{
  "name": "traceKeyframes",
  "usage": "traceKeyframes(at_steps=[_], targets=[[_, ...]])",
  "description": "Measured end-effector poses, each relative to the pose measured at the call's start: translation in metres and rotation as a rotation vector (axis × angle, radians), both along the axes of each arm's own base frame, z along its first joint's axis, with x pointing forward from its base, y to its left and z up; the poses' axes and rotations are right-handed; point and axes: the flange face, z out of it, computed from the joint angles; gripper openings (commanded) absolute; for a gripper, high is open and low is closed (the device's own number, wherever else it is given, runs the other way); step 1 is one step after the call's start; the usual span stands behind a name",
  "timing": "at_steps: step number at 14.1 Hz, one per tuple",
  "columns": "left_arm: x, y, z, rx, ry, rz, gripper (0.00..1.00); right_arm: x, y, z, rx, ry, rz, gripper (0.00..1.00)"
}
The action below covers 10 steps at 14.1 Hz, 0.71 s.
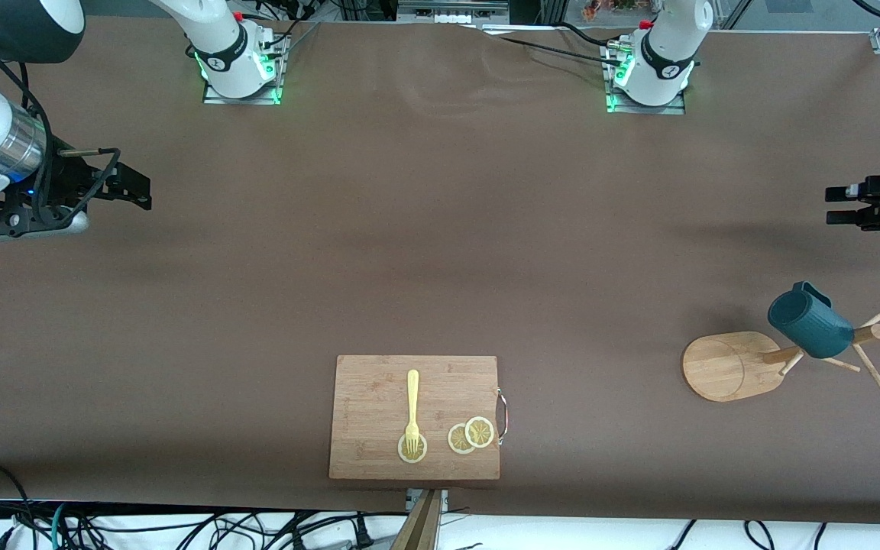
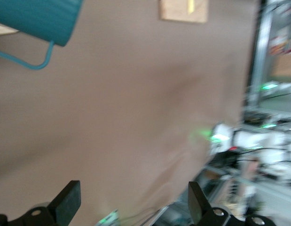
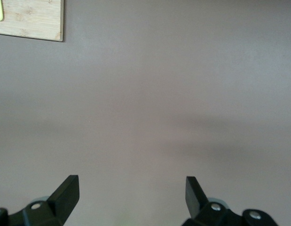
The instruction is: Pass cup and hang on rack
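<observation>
And there's the cup, a dark teal ribbed mug, hanging on the rack toward the left arm's end of the table, its handle pointing up and away from the front camera, its mouth turned down toward the rack's oval base. The rack is a light wooden mug tree, seen from above so that its post and thin pegs fan out past the cup. In the left wrist view the cup shows at the edge of the picture, handle loop hanging off it, nothing gripping it.

The left gripper hovers over bare brown table at the left arm's end, well apart from the cup, jaws spread wide with nothing between them; the left wrist view shows both fingers parted.

Over at the other end, the right gripper waits above bare table, jaws also wide apart, nothing held; its fingertips frame plain cloth.

Out in the middle, nearer to the front camera, lies a wooden cutting board with a metal handle. On it: a yellow fork, tines resting on one lemon slice, and two more overlapping lemon slices beside it.
</observation>
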Motion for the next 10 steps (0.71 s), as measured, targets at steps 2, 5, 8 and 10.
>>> traceKeyframes(at_steps=[2,5,8,10], targets=[[0.01,-0.037,0.024,0.142,-0.002,-0.043,1.0,0.0,0.0,0.0,0.0,0.0,0.0,1.0],[0.029,-0.095,0.048,0.347,-0.014,-0.093,1.0,0.0,0.0,0.0,0.0,0.0,0.0,1.0],[0.048,-0.149,0.067,0.522,-0.062,-0.129,1.0,0.0,0.0,0.0,0.0,0.0,0.0,1.0],[0.057,-0.17,0.083,0.606,-0.118,-0.142,1.0,0.0,0.0,0.0,0.0,0.0,0.001,1.0]])
